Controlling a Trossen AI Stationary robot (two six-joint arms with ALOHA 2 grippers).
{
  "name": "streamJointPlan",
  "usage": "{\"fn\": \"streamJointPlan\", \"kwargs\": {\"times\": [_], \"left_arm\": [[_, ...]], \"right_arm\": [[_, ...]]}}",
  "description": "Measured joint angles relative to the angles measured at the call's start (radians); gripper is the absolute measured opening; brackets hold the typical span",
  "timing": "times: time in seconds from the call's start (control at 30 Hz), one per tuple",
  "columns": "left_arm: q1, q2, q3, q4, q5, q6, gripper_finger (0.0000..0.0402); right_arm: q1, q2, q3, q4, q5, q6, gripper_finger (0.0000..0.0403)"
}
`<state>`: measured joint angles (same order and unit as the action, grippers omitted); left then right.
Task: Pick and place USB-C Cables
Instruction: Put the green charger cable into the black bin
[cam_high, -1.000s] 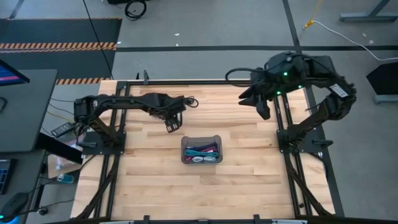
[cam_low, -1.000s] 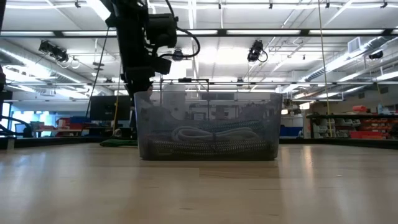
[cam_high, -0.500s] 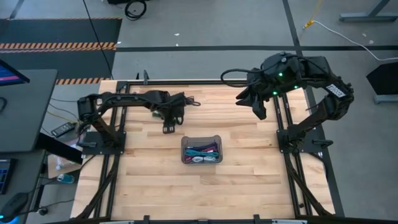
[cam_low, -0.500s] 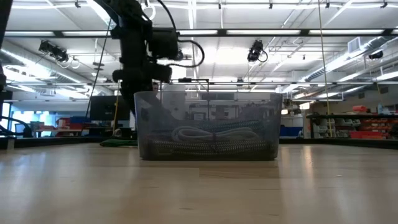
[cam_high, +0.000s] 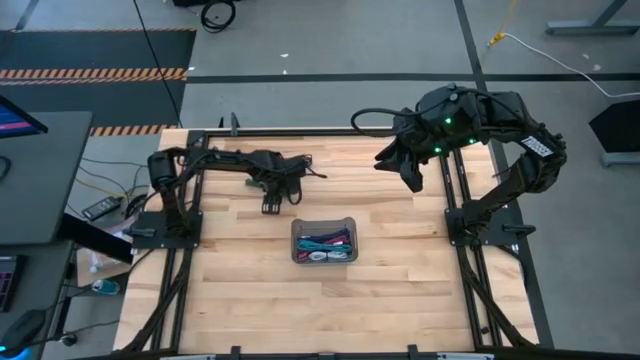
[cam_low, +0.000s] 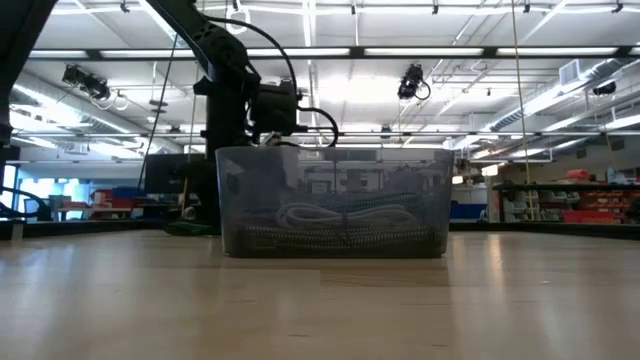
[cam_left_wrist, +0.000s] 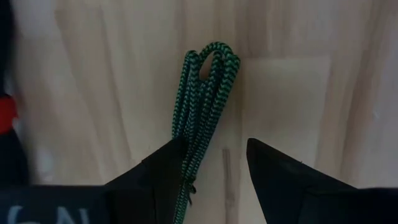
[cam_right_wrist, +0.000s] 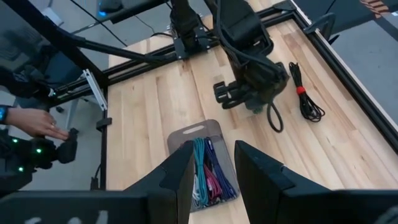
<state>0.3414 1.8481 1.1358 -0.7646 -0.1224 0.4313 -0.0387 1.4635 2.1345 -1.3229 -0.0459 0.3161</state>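
A green braided USB-C cable (cam_left_wrist: 202, 106), folded in loops, lies on the wooden table. My left gripper (cam_left_wrist: 214, 168) points straight down over its near end, open, with the cable running between the fingers. In the high view this gripper (cam_high: 270, 205) is just beyond the translucent grey tray (cam_high: 323, 222), toward the table's left. The tray holds several coloured cables (cam_high: 325, 243). A black cable with a red band (cam_right_wrist: 305, 93) lies on the table near the far edge. My right gripper (cam_high: 405, 170) hangs open, high over the far right. My left gripper's fingers stand apart over the green cable's near end, pointing down from above. The cable runs close along the inner side of one finger (cam_left_wrist: 168, 171). Whether it touches that finger I cannot tell.
The tray (cam_low: 330, 200) stands near the table's middle and hides my left gripper's fingers in the low view. Bare wood lies around it. Black frame rails (cam_high: 455, 190) run along both sides. A person's hand (cam_right_wrist: 34, 121) shows beyond the table's edge.
My left gripper has come down toward the table, rolling about its own pointing line, and has stayed open. It is now lower, behind the tray, in the low view.
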Motion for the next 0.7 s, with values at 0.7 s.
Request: {"fn": "streamJointPlan", "kwargs": {"times": [0.7], "left_arm": [[0.013,-0.007,0.049,-0.03,0.044,0.058,0.0185]], "right_arm": [[0.0,0.0,0.0,0.006,0.0,0.001,0.0121]]}}
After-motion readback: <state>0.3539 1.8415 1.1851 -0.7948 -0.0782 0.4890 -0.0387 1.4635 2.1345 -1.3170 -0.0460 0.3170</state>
